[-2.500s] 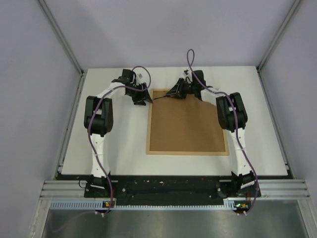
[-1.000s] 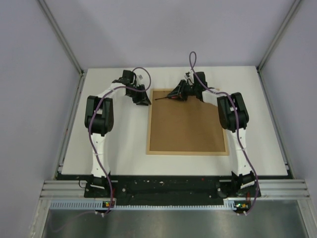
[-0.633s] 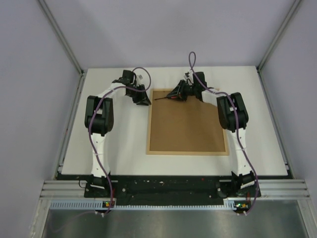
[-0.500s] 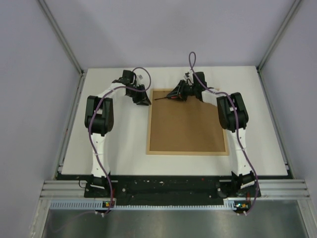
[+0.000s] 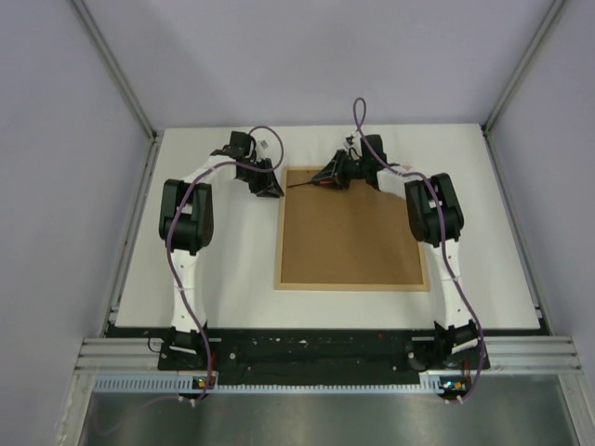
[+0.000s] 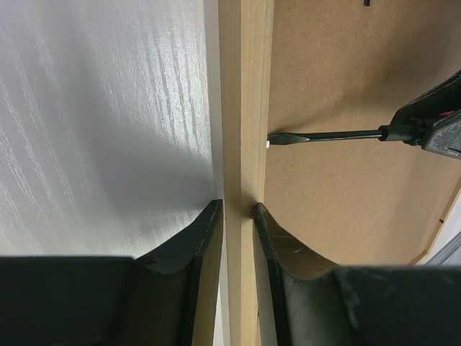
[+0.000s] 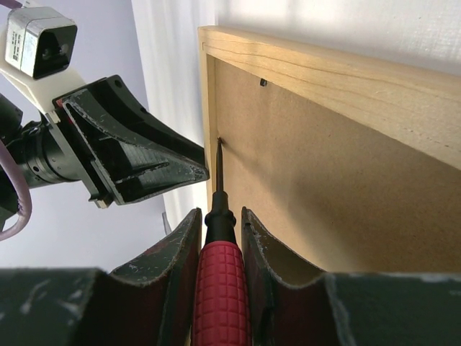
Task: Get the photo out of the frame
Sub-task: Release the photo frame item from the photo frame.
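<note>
**Desk:** What has changed on the tabletop (image 5: 223,269)?

**Stringer:** Very little. A couple of seconds back the right arm edged its red-handled screwdriver (image 7: 220,288) slightly toward the near side. Over the last second both arms have held still. The frame (image 5: 351,286) lies face down, a little right of centre. Its brown backing board (image 5: 349,232) faces up and is seated inside the rails.

**Desk:** And the fingers?

**Stringer:** The left fingers (image 6: 189,249) are closed on the frame's left rail near the far-left corner, one on the outer side and one on the inner side over the board. The right fingers (image 7: 173,267) are clamped around the screwdriver's handle. The blade lies low across the board, pointing left. Its tip sits at the inner edge of that same rail, just past the left grip, against a small pale speck (image 6: 266,143). That speck may be a retaining tab, but it is too small to be sure.

**Desk:** Where is the photo?

**Stringer:** It is not visible in any view. Presumably it is still inside the frame, under the board.

**Desk:** So what does this mean for the job?

**Stringer:** My reading is that it is early days. The board is flat and nothing has come out. The pause suggests the tip is placed and the frame is braced for prying.
</note>
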You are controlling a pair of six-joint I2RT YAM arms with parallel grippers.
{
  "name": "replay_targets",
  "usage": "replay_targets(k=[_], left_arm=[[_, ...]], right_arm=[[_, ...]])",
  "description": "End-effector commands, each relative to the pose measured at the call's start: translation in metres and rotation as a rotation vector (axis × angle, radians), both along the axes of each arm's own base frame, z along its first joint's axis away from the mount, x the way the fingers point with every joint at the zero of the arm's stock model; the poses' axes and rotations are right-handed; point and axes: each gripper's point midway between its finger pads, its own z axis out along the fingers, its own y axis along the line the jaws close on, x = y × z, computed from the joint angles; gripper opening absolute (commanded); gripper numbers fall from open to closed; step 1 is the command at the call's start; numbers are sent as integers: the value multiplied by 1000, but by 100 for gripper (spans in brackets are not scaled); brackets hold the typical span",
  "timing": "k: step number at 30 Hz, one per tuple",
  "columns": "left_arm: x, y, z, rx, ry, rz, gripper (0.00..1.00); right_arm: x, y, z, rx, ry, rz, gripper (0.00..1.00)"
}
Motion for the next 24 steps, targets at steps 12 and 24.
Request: replay_targets(k=[12,24], left_arm=[[-4,-7,-11,8,18,-10,24],[-5,-6,-8,16,13,-10,10]], right_arm=[[-15,47,-15,-7,1,85,0],[-27,47,-33,-37,66,89,0]])
